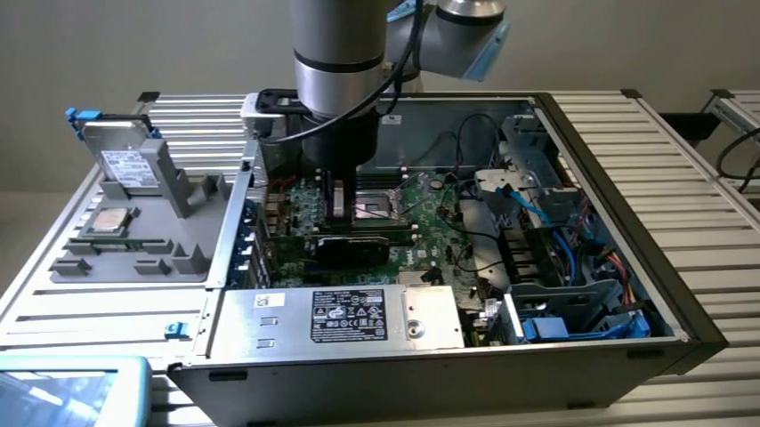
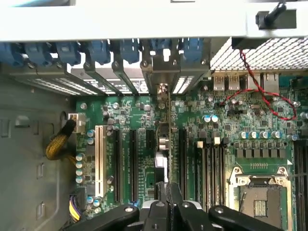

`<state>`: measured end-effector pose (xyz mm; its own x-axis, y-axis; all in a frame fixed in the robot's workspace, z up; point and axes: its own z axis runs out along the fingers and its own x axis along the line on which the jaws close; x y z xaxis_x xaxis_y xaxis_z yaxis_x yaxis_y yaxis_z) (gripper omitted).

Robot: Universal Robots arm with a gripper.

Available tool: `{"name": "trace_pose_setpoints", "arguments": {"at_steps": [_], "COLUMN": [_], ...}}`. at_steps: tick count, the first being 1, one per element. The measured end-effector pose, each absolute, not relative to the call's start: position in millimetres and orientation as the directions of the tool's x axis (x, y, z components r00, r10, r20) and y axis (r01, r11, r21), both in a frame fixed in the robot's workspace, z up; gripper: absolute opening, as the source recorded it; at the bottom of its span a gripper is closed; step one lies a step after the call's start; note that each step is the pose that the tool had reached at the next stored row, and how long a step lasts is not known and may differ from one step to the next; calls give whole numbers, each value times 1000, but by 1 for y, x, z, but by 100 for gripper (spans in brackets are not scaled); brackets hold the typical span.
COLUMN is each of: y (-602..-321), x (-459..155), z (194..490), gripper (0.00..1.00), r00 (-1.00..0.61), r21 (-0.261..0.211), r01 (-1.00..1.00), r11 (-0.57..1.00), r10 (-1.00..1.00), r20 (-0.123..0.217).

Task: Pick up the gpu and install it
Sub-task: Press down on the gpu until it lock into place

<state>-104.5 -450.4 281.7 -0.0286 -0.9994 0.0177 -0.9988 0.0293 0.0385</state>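
Gripper [image 2: 168, 204] pinched shut on gpu [image 2: 162, 139], seen edge-on over motherboard [image 2: 231, 120] slots, near case rear wall [image 2: 144, 19]; seating hidden.

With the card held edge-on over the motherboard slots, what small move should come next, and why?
Probably a short straight press down: the gripper, jaws shut on the gpu, holds it upright along a slot, its bracket already at the rear opening.

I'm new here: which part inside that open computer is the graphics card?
Look inside the open case at the green motherboard. The gpu is the thin card standing on edge among the long black slots, gripped by the pincer. Unlike the flat slots beside it, it rises off the board and ends in a silver bracket.
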Motion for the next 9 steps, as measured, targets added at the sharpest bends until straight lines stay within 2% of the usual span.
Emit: {"name": "trace_pose_setpoints", "arguments": {"at_steps": [3, 9], "y": [-450, -450], "x": [-105, -105], "z": [295, 296], "gripper": [12, 12], "r00": [-28, -29], "r21": [39, 39], "r01": [-999, -999], "r11": [29, 29], "r10": [-999, -999], "r20": [18, 18]}}
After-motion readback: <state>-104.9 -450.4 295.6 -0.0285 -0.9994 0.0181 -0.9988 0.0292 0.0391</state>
